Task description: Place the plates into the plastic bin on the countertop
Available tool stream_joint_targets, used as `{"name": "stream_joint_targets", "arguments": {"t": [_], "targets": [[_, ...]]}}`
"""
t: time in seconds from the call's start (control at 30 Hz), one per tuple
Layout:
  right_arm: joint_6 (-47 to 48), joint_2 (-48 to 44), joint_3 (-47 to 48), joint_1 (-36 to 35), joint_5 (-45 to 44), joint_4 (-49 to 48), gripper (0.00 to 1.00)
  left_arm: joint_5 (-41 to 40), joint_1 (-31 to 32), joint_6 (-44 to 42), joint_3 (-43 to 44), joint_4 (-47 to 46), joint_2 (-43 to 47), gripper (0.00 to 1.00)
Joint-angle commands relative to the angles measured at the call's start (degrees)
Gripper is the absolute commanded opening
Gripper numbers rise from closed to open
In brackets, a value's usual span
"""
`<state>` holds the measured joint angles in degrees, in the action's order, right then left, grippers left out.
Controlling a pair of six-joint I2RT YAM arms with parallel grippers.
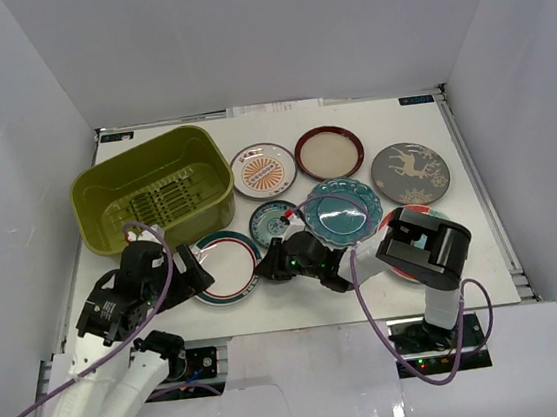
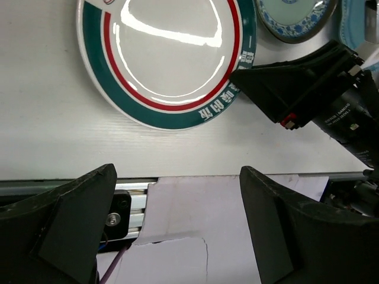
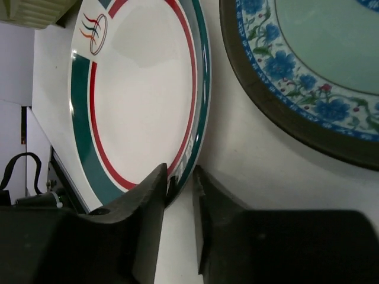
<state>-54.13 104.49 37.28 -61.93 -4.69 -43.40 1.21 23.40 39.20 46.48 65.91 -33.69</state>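
The white plate with a green ring [image 1: 222, 263] lies on the countertop [image 1: 299, 302] below the olive-green bin [image 1: 155, 187]. My right gripper [image 1: 266, 268] is shut on this plate's right rim. In the right wrist view the two fingers pinch the rim [image 3: 179, 180] of the plate [image 3: 142, 94]. My left gripper [image 1: 193, 272] is open and empty at the plate's left side. In the left wrist view its jaws [image 2: 177, 225] stand wide over the table's near edge, below the plate [image 2: 166, 59]. The bin holds no plate.
The other plates lie on the countertop: orange sunburst [image 1: 263, 170], red-rimmed cream [image 1: 329, 152], grey with deer [image 1: 410, 173], teal [image 1: 342, 211] and small blue-green [image 1: 273, 221]. The red floral plate [image 1: 397, 260] is mostly hidden under my right arm. White walls enclose the countertop.
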Motion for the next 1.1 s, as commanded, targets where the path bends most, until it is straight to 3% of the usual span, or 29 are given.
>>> {"name": "stream_joint_targets", "arguments": {"t": [0.0, 0.03, 0.07, 0.17, 0.3, 0.4, 0.57, 0.67, 0.7, 0.83, 0.9, 0.93, 0.97, 1.07], "targets": [[-2.65, -1.72, -1.14, 0.23, -4.44, -5.2, 0.22, -4.12, 0.24, 3.25, 0.46, 2.82, 1.08, 0.95], [-3.0, -3.4, -4.63, 0.23, -5.06, -6.08, 0.11, -3.94, 0.24, 3.42, -0.07, 2.3, 1.0, 0.95], [-3.35, -5.33, -6.67, 0.15, -5.24, -6.78, 0.08, -3.94, 0.24, 3.69, -0.59, 2.12, 0.82, 0.95], [-1.25, -16.57, -14.85, 0.15, -3.5, -8.11, 0.08, -4.46, 0.24, 2.99, -1.57, 1.07, -0.58, 0.95], [2.53, -36.57, -20.83, 0.84, -5.07, 1.1, 0.08, -1.92, 0.24, 0.71, -2.62, -4.63, -1.9, 0.95], [4.2, -45.3, -21.46, 3.29, -2.45, 5.33, 0.08, 3.96, 0.16, -1.05, -5.34, -10.35, -3.22, 0.93], [3.5, -50.52, -21.11, 7.26, 4.33, 7.1, 0.08, 17.47, 0.24, -2.99, -10.35, -22.04, -4.01, 0.81], [2.72, -50.87, -20.84, 8.05, 8.46, 7.1, 0.08, 19.35, 0.16, -3.08, -10.71, -25.38, -3.84, 0.66], [2.54, -50.61, -20.84, 8.4, 9.6, 7.1, 0.08, 20.48, 0.24, -3.08, -11.06, -26.09, -3.66, 0.49], [1.31, -50.61, -20.75, 9.99, 12.86, 6.92, 0.08, 22.16, 0.16, -2.29, -11.32, -29.16, -1.91, 0.15], [1.04, -50.52, -20.49, 10.69, 14.18, 6.92, 0.08, 23.04, 0.16, -1.41, -11.58, -31.09, -1.38, 0.09], [0.52, -50.52, -20.05, 10.78, 14.53, 6.92, 0.08, 23.22, 0.16, -1.15, -11.59, -31.71, -1.2, 0.0], [0.43, -50.44, -19.79, 10.95, 15.4, 6.92, 0.08, 22.96, 0.24, -0.71, -11.41, -32.24, -1.11, 0.0], [-0.27, -50.78, -19.26, 11.48, 16.64, 7.1, 0.27, 21.73, 0.16, 0.17, -9.66, -35.57, -1.02, 0.0]]}}
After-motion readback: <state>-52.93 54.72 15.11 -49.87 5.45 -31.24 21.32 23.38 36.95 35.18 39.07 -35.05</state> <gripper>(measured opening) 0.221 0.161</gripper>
